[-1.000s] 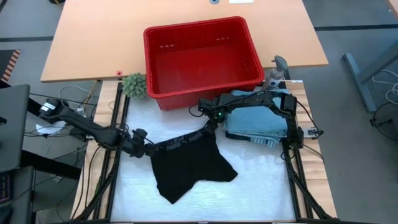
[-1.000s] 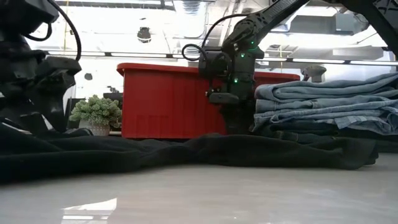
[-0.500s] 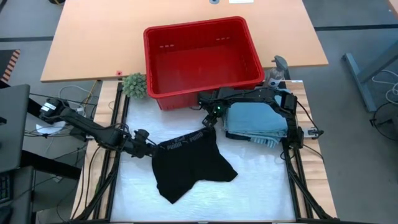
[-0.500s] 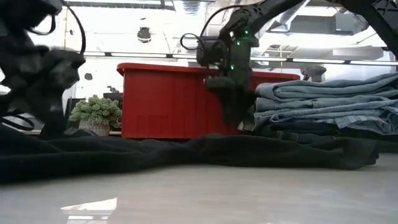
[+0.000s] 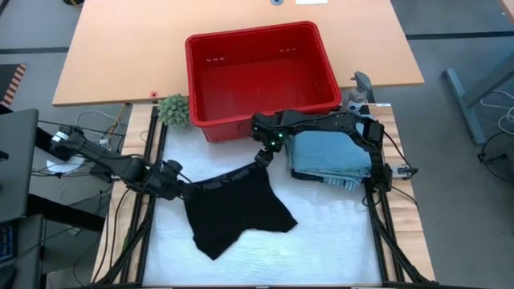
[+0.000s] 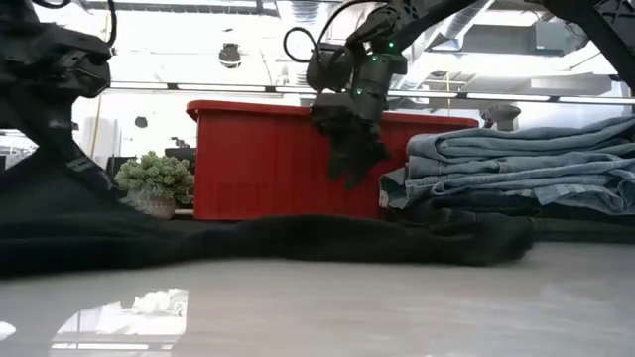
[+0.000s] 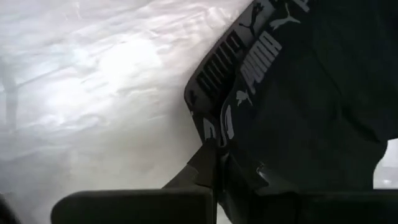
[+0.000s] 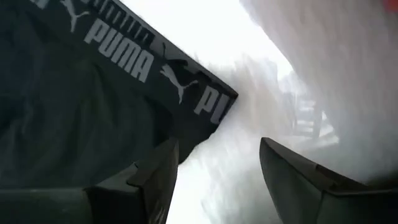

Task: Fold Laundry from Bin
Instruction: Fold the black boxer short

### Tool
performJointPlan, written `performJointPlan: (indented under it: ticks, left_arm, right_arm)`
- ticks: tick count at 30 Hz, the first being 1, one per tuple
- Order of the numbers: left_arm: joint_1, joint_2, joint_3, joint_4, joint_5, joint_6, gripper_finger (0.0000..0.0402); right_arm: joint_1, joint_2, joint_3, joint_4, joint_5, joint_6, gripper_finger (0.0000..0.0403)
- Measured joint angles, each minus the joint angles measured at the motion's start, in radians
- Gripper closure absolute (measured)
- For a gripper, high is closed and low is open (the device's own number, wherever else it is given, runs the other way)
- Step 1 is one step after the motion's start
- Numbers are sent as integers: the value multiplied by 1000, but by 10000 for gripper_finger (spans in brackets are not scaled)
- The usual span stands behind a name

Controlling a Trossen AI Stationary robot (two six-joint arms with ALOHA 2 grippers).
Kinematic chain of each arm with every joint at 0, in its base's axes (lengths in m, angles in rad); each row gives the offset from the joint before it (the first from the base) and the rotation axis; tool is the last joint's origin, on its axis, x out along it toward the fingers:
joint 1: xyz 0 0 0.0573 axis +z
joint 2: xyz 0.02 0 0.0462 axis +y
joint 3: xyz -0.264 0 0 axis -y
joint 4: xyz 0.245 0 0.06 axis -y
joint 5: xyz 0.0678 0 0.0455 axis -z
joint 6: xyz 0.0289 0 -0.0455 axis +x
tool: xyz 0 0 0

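Your left gripper (image 5: 173, 172) is raised above the table, fingers pinched tight on the waistband corner of the black Puma briefs (image 5: 233, 210), which lie spread in front of the red bin (image 5: 259, 76). Your right gripper (image 5: 263, 155) hangs tilted above the waistband's other corner, fingers spread and holding nothing, beside the folded denim stack (image 5: 331, 156).

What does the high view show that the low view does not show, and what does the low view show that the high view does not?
Only the high view shows the red bin's empty inside and the black garment's whole outline, with the left gripper shut on its waistband. Only the low view shows the folded denim as stacked layers and the right gripper raised, open. Both show the bin, the plant, garment and denim.
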Motion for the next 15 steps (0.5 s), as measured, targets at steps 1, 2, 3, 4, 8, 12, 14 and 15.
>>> performJointPlan:
  ticks: [1,2,3,4,8,12,14,15]
  left_arm:
    - [-6,-8,0,-13,0,-12,401]
    - [-11,-14,0,-18,-1,-22,401]
    - [-14,-19,0,-21,-1,-28,401]
    - [-18,-21,0,-24,-1,-33,401]
    - [-26,-24,0,-15,-1,-34,401]
    - [-32,-24,0,-19,0,-27,401]
    - [-32,-24,0,-19,0,-30,401]
    - [-32,-24,0,-19,0,-30,401]
  right_arm:
    - [0,0,0,20,0,0,152]
    - [1,0,0,39,0,0,152]
    - [1,0,0,59,0,0,152]
    - [2,2,0,81,0,-4,152]
    - [17,4,0,132,5,-43,152]
    - [22,3,-20,184,39,-33,152]
    - [20,4,-47,202,41,4,152]
    - [21,4,-63,201,41,18,152]
